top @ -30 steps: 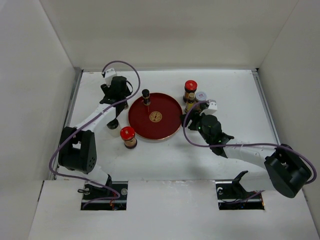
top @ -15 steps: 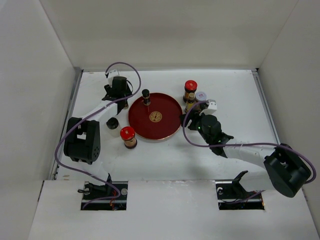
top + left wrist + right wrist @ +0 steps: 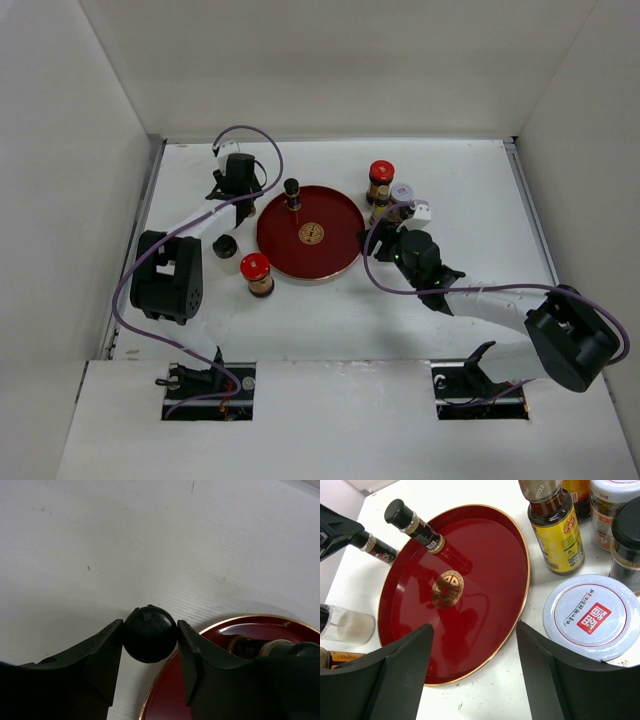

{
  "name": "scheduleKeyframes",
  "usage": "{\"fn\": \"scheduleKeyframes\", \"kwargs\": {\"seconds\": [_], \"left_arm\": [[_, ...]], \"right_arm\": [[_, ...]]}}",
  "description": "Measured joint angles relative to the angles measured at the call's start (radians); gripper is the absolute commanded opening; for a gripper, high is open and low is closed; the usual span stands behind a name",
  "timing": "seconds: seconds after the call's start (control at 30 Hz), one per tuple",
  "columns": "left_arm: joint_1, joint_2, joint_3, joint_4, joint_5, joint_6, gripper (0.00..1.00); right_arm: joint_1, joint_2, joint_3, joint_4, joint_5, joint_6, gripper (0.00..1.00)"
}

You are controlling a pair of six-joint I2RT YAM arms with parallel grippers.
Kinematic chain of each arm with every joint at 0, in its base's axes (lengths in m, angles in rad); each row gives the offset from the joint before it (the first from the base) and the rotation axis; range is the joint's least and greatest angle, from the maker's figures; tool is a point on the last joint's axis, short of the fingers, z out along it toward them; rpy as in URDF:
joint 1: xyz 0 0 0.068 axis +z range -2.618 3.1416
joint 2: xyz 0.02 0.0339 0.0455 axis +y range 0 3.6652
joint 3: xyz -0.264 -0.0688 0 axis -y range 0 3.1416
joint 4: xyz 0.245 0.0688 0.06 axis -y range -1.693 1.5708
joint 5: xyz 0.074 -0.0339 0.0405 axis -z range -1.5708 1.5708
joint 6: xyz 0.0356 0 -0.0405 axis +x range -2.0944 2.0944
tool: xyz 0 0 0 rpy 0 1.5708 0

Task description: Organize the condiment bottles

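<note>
Right now we find the small black-capped bottle (image 3: 150, 636) sitting squarely between the fingers (image 3: 95, 655) of the left gripper (image 3: 150, 627), just off the back-left rim of the red tray (image 3: 235, 621). The two fingers stand narrow and press the round cap from both sides. Across from it, the right gripper (image 3: 474, 630) hangs over the tray's near-right part with its fingers spread wide, and we see nothing held between them. A slim dark-capped bottle (image 3: 415, 524) stands on the tray near its far rim. Just beside the tray on the right, off it, we see a yellow-labelled bottle (image 3: 556, 530), a white-lidded jar (image 3: 592, 615) and a black-capped jar (image 3: 627, 542) clustered together, with a red-lidded bottle (image 3: 380, 178) behind them. On the left, the other red-lidded bottle (image 3: 256, 272) stands close to the tray's front-left rim, and a clear jar (image 3: 226, 246) with a black lid stands a little farther out. Everything rests on a white table (image 3: 450, 170) boxed in by plain white walls (image 3: 330, 70).
</note>
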Motion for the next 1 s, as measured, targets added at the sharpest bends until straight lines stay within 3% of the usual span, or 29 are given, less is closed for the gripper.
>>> {"fn": "scheduleKeyframes", "kwargs": {"seconds": [0.1, 0.23, 0.63, 1.0], "left_arm": [[0.001, 0.001, 0.003, -0.003, 0.000, 0.001, 0.30], [-0.001, 0.001, 0.003, -0.004, -0.005, 0.001, 0.26], [-0.083, -0.140, 0.034, -0.024, -0.024, 0.031, 0.26], [-0.185, -0.023, 0.072, -0.023, -0.021, 0.031, 0.26]], "right_arm": [[0.000, 0.000, 0.000, 0.000, 0.000, 0.000, 0.74], [0.000, 0.000, 0.000, 0.000, 0.000, 0.000, 0.74], [0.000, 0.000, 0.000, 0.000, 0.000, -0.003, 0.74], [0.000, 0.000, 0.000, 0.000, -0.001, -0.004, 0.74]]}}
